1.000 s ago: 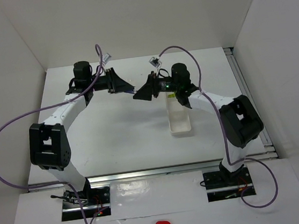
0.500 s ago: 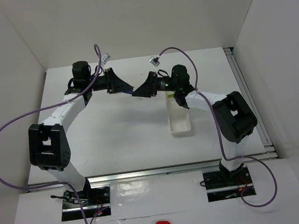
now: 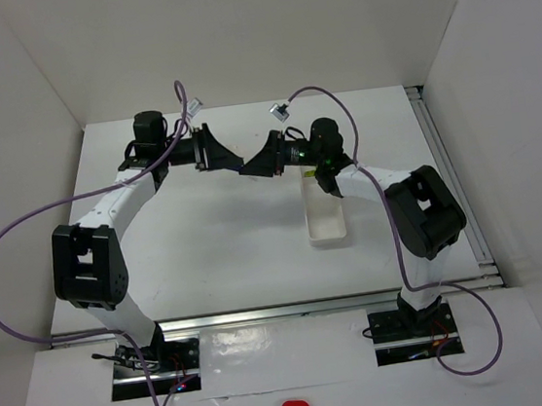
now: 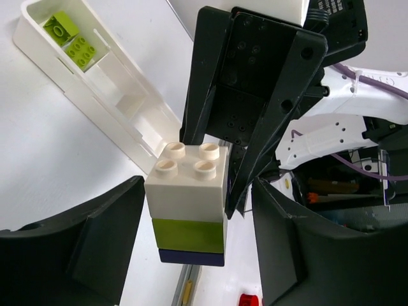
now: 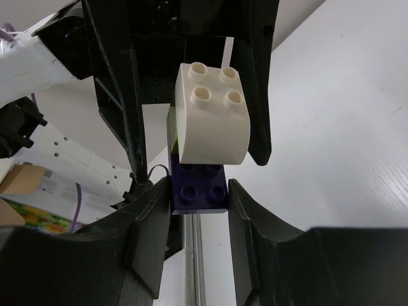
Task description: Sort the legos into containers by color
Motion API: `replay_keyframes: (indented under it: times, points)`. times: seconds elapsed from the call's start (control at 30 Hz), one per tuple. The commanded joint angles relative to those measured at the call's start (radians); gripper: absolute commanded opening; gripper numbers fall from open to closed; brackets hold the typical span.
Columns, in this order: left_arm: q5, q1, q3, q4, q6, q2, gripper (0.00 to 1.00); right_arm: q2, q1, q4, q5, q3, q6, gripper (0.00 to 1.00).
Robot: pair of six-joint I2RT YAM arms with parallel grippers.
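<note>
There is one long white tray [image 4: 75, 95] on the table [image 3: 207, 240]. Two arms meet in the air just past the tray's far end, a bit to its left.

Between them is one stack [image 4: 188, 213] of three legos stuck together. It is up in the air, near the tray's far end and not in the tray. There is one white lego [image 4: 187, 191] on top, one yellow-green lego [image 4: 189, 234] in the middle, and one dark purple-blue lego [image 5: 199, 185] at the bottom.

The right gripper [image 5: 197, 188] has its two fingers pressed tight on the sides of the dark purple-blue lego. It holds the whole stack.

The left gripper [image 4: 197, 185] comes from the other side. Its two fingers are spread wide, one on each side of the stack. In the left wrist view there is a gap on both sides, so it is not squeezing anything.

Two more yellow-green legos [image 4: 60, 25] [image 4: 81, 50] lie side by side in the tray's end compartment. The next two compartments show only white. I cannot count all the compartments.

That makes five legos that I can see: three yellow-green, one white and one dark purple-blue.
</note>
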Motion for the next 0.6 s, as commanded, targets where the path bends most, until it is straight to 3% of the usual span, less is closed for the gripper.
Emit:
replay_keyframes:
  times: [0.0, 0.17, 0.33, 0.57]
  points:
    - [-0.003, -0.003, 0.032, 0.011, 0.033, -0.023, 0.77, -0.014, 0.003, 0.022, 0.009, 0.013, -0.021, 0.08]
    - [-0.024, 0.017, 0.028, 0.043, 0.005, -0.042, 0.64, -0.014, 0.003, -0.016, 0.000, 0.022, -0.039, 0.08]
    - [-0.044, 0.027, 0.061, -0.013, 0.016, -0.040, 0.64, -0.005, 0.003, -0.052, 0.000, 0.023, -0.062, 0.07]
    - [-0.034, 0.027, 0.070, 0.031, -0.024, -0.050, 0.67, 0.004, 0.003, -0.072, 0.001, 0.032, -0.074, 0.07]
